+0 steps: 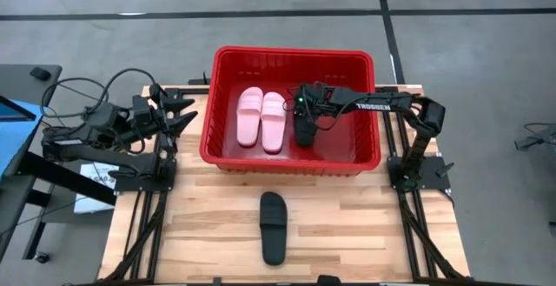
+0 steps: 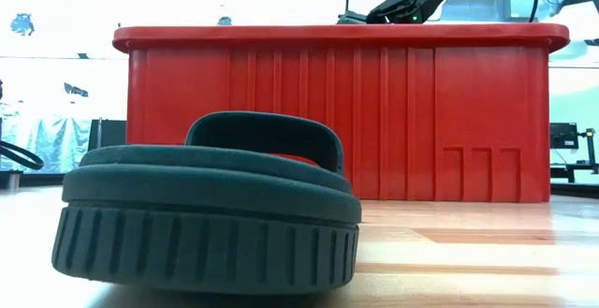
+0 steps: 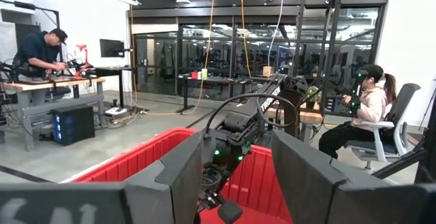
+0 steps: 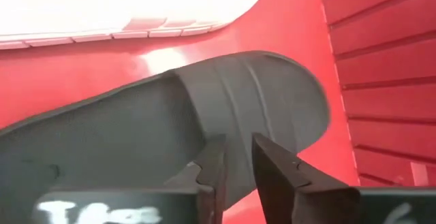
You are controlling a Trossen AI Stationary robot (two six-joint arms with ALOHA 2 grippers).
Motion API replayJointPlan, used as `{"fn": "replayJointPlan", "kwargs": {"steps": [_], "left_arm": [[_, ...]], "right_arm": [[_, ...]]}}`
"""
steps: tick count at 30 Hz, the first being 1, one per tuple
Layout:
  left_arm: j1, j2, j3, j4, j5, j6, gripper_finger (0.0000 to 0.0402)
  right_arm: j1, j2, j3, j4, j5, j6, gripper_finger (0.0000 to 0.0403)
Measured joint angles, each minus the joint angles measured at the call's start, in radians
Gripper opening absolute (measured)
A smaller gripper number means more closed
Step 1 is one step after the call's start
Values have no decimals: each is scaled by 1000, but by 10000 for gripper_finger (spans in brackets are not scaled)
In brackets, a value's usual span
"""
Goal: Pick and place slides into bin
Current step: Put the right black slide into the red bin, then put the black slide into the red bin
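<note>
The left gripper [image 1: 184, 119] waits half-open beside the bin [image 1: 228, 58], where 2 pink slides [image 1: 261, 119] lie. The right gripper [image 1: 306, 123], fingers narrowly parted, appears to be releasing a black slide [image 4: 170, 129] inside. Next: fetch the last black slide [image 1: 274, 227] from the table [image 1: 365, 225].

Two pink slides [image 1: 261, 119]; two black slides [image 1: 274, 226]; one red bin [image 1: 228, 66]; two arms

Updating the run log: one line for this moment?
right gripper: over black slide in bin | pink slides: binned | second black slide: on table | left arm: idle beside bin
</note>
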Motion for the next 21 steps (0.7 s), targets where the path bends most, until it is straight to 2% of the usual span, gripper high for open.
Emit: {"fn": "replayJointPlan", "kwargs": {"steps": [6,12,21], "left_arm": [[0,0,0,0,0,-3,165],[0,0,0,0,0,-9,165],[0,0,0,0,0,-18,165]], "right_arm": [[0,0,0,0,1,-8,82],[10,-19,19,-2,15,-52,87],[22,-155,110,-8,54,-81,86]]}}
